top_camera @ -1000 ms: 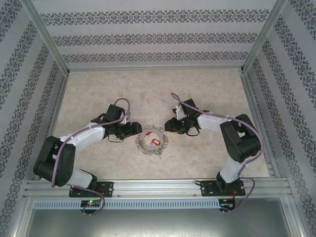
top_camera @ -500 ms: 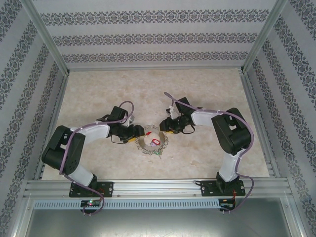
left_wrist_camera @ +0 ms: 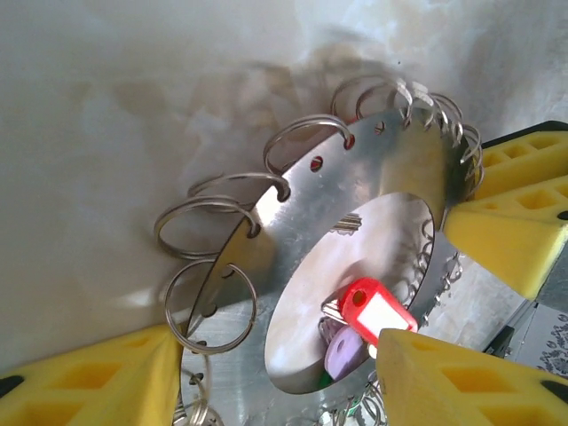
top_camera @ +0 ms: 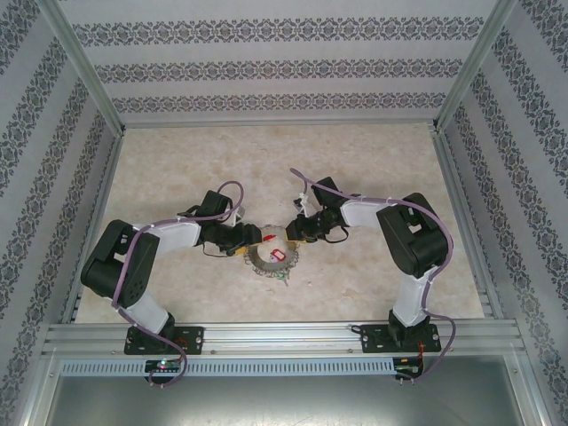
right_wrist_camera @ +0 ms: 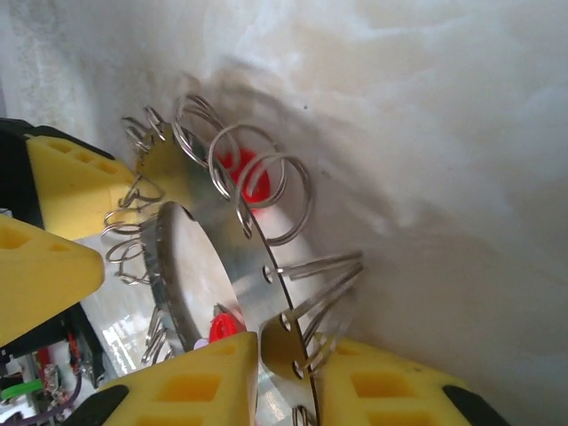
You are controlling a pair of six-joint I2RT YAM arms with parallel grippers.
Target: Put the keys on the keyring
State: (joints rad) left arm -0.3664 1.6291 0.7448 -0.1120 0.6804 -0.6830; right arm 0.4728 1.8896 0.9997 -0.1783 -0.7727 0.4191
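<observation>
Right fingers [right_wrist_camera: 177,386] closing on the rim of the keyring [left_wrist_camera: 390,160], tipped up mid-bench [top_camera: 177,160]; left fingers [left_wrist_camera: 89,377] spread wide around it, keys [left_wrist_camera: 377,311] lying inside.

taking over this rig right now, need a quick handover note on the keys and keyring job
Right end effector: still closing on the rim of the keyring, not yet pinching it.
Left end effector: jaws wide, straddling the opposite rim; cannot tell if it grips.
Keyring: tilted, one end effector on each side.
Keys: red and lilac tags show through the hoop's hole; unclear whether any is hooked on.
In progress: grasping the ring.
Left: check the keys, then thread the loose ones onto the ring.
</observation>
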